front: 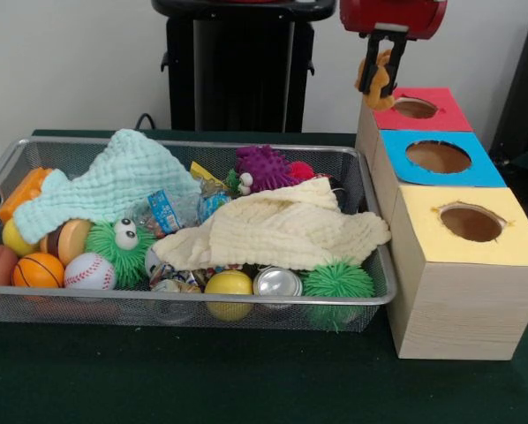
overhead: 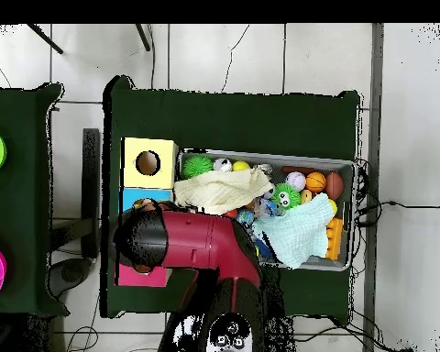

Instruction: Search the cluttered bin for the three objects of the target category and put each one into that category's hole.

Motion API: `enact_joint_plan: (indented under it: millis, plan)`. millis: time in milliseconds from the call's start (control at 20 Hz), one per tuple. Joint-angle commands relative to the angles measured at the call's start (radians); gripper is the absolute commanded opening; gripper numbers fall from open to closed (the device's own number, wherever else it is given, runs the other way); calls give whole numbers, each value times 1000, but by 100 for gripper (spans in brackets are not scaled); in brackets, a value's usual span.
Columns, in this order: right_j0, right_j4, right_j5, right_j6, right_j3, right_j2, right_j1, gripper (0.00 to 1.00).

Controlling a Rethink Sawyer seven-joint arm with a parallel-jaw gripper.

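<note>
Closest to the camera is the yellow-topped box (front: 465,265), with the blue-topped box (front: 441,159) behind it and the red-topped box (front: 423,109) at the far end, each with a round hole in its lid. My gripper (front: 383,60) hangs just above the red one, at about 10 o'clock from its hole (front: 415,108), and my fingers are clamped on a small tan-orange toy (front: 376,79) that dangles at the box's far left corner. At 9 o'clock from the boxes sits the wire bin (front: 184,309), packed with stuff: a cream cloth (front: 282,231) draped over the middle, a mint cloth (front: 114,181) toward 10 o'clock, a purple spiky toy (front: 266,167) at the back, and along the front rail a basketball (front: 38,270), baseball (front: 89,271), yellow ball (front: 229,284) and green spiky ball (front: 337,281).
</note>
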Motion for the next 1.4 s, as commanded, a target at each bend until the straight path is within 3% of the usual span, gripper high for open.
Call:
enact_joint_plan:
  millis: [50, 550, 1400]
  plan:
    - [22, 28, -70, 276, 105, -4, 45, 0]
    - [86, 38, -90, 322, 120, -29, 62, 0]
    - [89, 40, -124, 302, 163, -18, 53, 0]
